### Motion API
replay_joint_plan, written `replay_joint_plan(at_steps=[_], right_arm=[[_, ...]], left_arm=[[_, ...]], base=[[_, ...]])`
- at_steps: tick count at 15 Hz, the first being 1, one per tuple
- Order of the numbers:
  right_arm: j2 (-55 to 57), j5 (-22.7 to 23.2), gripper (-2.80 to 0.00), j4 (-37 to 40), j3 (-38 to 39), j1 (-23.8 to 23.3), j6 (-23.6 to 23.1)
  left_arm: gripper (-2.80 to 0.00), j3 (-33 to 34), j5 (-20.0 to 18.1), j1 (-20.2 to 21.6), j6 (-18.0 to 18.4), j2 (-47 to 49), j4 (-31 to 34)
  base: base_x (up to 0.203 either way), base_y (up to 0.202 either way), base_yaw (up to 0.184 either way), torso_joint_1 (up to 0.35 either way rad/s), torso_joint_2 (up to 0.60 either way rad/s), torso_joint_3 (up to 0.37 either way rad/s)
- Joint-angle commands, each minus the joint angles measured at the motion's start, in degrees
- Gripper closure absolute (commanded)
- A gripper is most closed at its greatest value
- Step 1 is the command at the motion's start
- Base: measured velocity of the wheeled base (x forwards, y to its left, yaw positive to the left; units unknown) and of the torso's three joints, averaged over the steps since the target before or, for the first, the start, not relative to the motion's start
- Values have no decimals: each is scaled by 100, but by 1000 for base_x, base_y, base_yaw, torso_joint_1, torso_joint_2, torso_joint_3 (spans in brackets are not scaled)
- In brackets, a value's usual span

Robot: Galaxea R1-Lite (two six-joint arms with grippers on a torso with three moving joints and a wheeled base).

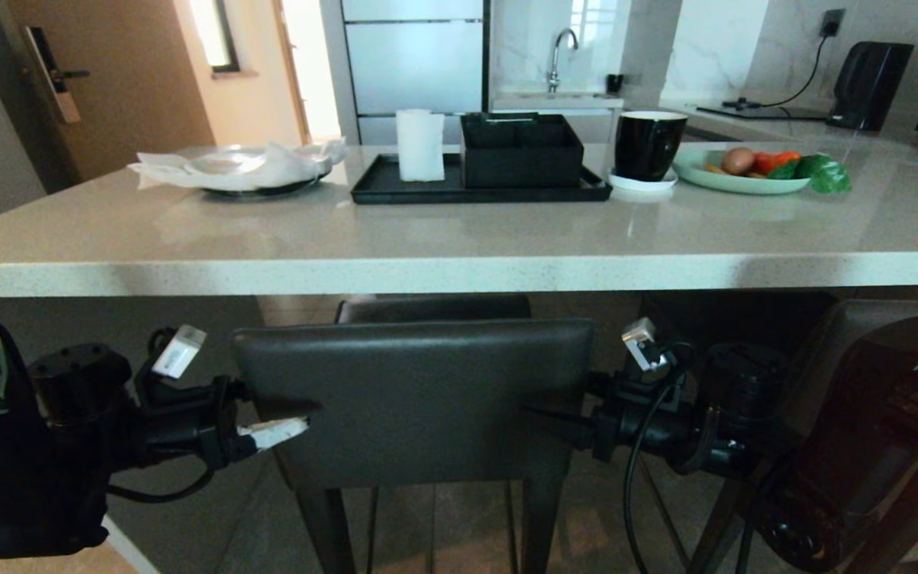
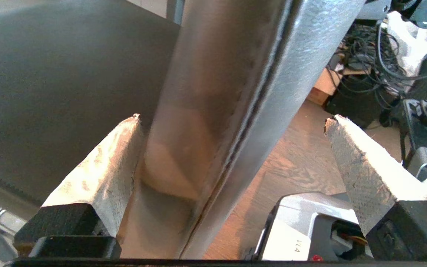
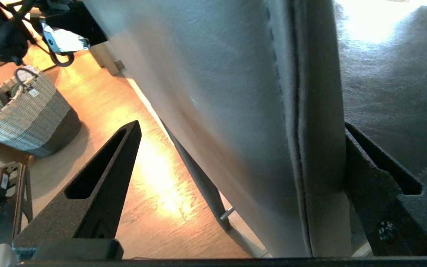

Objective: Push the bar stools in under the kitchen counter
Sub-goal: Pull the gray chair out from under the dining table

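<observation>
One bar stool (image 1: 415, 399) stands in front of me, its dark grey backrest just below the thick edge of the kitchen counter (image 1: 459, 239). My left gripper (image 1: 284, 418) is open astride the backrest's left edge. My right gripper (image 1: 559, 418) is open astride its right edge. In the left wrist view the backrest (image 2: 228, 74) runs between the taped fingers (image 2: 98, 174) of the left gripper (image 2: 234, 118), close to the inner one. In the right wrist view the right gripper (image 3: 241, 125) has the backrest (image 3: 217, 74) between its black fingers (image 3: 98, 178). Slim dark legs (image 1: 714, 510) show at the right; they carry another stool, partly hidden behind my arm.
On the counter stand a black tray (image 1: 395, 190) with a box and paper roll, a black mug (image 1: 649, 143), a plate of vegetables (image 1: 746, 185) and a plate with tissue (image 1: 236, 167). A woven basket (image 3: 32, 111) and cables (image 2: 365, 70) lie on the wood floor behind.
</observation>
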Motion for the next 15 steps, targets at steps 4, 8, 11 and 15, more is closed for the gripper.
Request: replay_joint_plan(at_steps=[4,8,11,15], right_arm=[[4,14,-280,-55,20,-6,6],[31,12,-280,-55,0,-6,24],[31,6,-280,-55,3,-6,24],[31,6,-280,-55,3,-6,24]], left_arm=[[-280,191,-42,-5,21,-53,-49],[-280,190,-42,-4,22,-53,-49],[-280,199,-42,-22,22,-71,-49],[-280,242,-42,-5,22,-158,-49]], base=[[-114,0,0,0,1,2],[-197,0,-2,0,4,1],[-194,0,-2,3,-1,2],[-194,0,-1,1,1,2]])
